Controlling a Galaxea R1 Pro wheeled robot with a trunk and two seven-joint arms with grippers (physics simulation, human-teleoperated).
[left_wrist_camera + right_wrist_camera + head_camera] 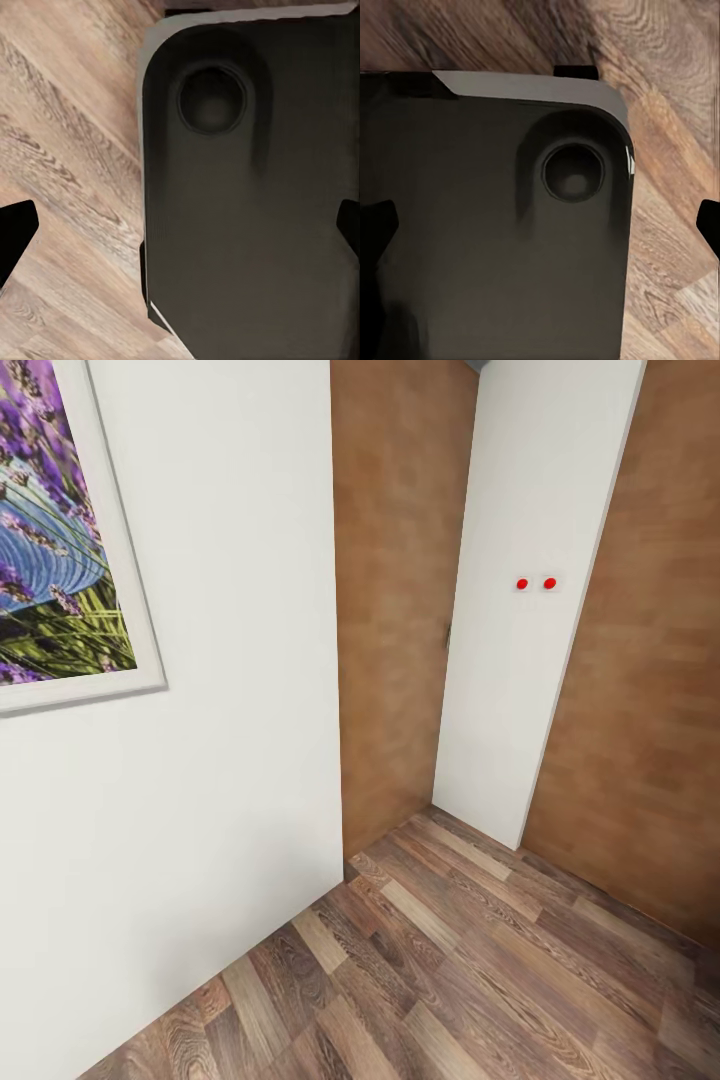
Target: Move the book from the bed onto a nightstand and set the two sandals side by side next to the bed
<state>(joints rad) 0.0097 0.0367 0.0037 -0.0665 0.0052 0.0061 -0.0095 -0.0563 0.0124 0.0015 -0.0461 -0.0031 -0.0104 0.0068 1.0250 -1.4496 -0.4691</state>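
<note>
Bedroom wood-plank floor (470, 970) spreads toward 5 o'clock, framed lavender picture (50, 530) at 10; left end effector (180, 229) and right end effector (540, 229) both spread apart, holding nothing.

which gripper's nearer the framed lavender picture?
Left, likely: framed picture hangs at the head view's left. Left gripper and right gripper both point down at wood floor.

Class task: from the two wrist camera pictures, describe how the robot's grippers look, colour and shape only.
Little of them shows. In each wrist view the gripper's fingertips appear as flat black wedges with blunt, angular ends at the picture's two side edges: left gripper, right gripper. They are plain matte black, with no markings or cables visible. Below them lies a dark glossy robot body panel over wood-plank floor.
</note>
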